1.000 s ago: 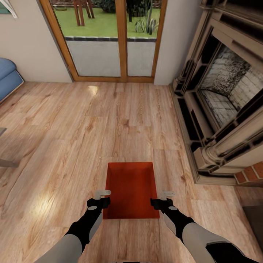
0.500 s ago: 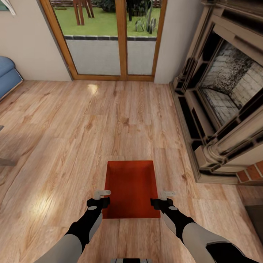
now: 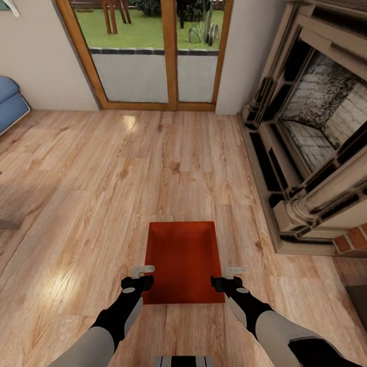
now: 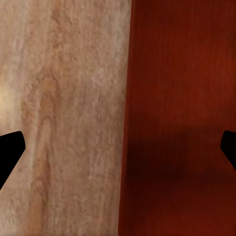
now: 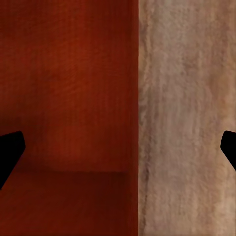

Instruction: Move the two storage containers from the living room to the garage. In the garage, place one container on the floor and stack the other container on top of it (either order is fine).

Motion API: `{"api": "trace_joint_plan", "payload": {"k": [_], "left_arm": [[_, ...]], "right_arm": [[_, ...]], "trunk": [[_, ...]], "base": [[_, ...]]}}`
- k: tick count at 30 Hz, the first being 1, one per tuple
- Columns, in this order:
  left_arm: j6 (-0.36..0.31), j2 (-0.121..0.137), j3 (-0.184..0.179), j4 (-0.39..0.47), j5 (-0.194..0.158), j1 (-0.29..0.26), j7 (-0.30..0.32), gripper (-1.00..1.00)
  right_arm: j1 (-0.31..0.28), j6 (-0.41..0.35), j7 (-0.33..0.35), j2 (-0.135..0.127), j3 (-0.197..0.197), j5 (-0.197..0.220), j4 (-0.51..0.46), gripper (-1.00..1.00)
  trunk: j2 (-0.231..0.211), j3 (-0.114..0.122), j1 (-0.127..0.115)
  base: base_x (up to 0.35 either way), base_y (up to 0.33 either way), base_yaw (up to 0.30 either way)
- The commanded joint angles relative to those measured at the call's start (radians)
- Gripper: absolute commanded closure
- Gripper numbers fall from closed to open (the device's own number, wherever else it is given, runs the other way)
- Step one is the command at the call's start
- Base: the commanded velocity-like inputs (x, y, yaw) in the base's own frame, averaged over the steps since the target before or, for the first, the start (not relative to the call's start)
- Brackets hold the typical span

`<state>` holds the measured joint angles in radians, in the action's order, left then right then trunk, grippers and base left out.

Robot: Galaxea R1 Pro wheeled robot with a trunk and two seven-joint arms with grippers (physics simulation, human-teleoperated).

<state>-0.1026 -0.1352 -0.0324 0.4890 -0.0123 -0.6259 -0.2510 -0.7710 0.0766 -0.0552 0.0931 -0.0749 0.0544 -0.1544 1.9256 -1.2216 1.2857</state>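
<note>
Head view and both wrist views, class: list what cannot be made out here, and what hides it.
- Bin: whether held or resting on the floor; no view shows beneath it.
- Left gripper: fingers cut by both edges of the left wrist view.
- Sofa: cut by the head view's left edge.
- Fireplace: cut by its right edge.

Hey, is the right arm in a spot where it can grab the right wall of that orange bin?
Probably yes. The right gripper sits open at the orange bin's right wall, which runs between its fingers, one inside the bin, one over the wood floor. Nothing blocks it.
</note>
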Motion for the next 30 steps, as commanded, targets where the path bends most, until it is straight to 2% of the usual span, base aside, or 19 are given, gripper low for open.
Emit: {"api": "trace_joint_plan", "payload": {"k": [1, 10, 30], "left_arm": [[-0.006, 0.000, -0.003, 0.002, -0.001, 0.000, -0.005, -1.00], [-0.006, 0.000, -0.003, 0.002, -0.004, 0.000, -0.005, -1.00], [-0.006, 0.000, -0.003, 0.002, -0.004, 0.000, -0.006, -1.00]], "right_arm": [[-0.001, 0.003, -0.005, 0.000, -0.008, 0.003, 0.001, -1.00], [-0.001, 0.003, -0.005, 0.000, -0.008, 0.001, 0.001, -1.00], [-0.001, 0.003, -0.005, -0.003, -0.008, 0.001, 0.001, -1.00]], "trunk": [[0.007, -0.004, 0.004], [0.014, -0.007, 0.008], [0.154, -0.070, 0.084]], "base": [[0.000, 0.000, 0.000], [0.000, 0.000, 0.000], [0.000, 0.000, 0.000]]}}
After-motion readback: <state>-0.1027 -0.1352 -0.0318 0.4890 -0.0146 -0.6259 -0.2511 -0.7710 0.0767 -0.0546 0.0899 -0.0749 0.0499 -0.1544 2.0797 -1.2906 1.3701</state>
